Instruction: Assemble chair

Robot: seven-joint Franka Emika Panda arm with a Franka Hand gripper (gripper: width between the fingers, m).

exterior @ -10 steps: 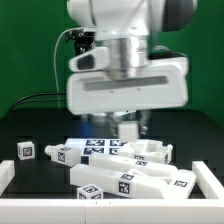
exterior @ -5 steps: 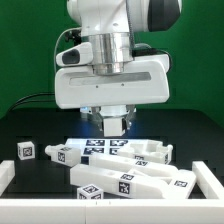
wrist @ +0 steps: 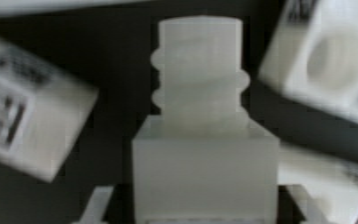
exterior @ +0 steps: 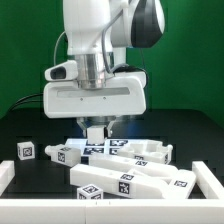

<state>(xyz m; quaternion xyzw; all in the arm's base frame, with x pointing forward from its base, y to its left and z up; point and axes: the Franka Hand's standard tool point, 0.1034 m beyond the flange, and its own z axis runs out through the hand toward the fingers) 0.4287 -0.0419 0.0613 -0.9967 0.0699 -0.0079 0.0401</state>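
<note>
Gripper (exterior: 96,128) clamped on a white chair part (wrist: 201,130), a square block with a ribbed peg end, low over the marker board (exterior: 112,147) at mid-table. Loose chair parts crowd the near side: small cube (exterior: 27,151) and tagged bar (exterior: 66,154) toward the exterior view's left, curved piece (exterior: 152,152) and long pieces (exterior: 140,182) toward its right. Bare black table (exterior: 190,130) lies far right, and a white rim (exterior: 6,176) bounds the near-left edge.

Black tabletop (exterior: 190,135), marker board (exterior: 108,148) flat mid-table. Small tagged cube (exterior: 25,151) well off to board's ext-view left, tagged block (exterior: 65,154) just beside board, same side. Holed white pc (exterior: 152,152) just beside board's right. Big tagged chair bars (exterior: 120,183) in front of board.
</note>
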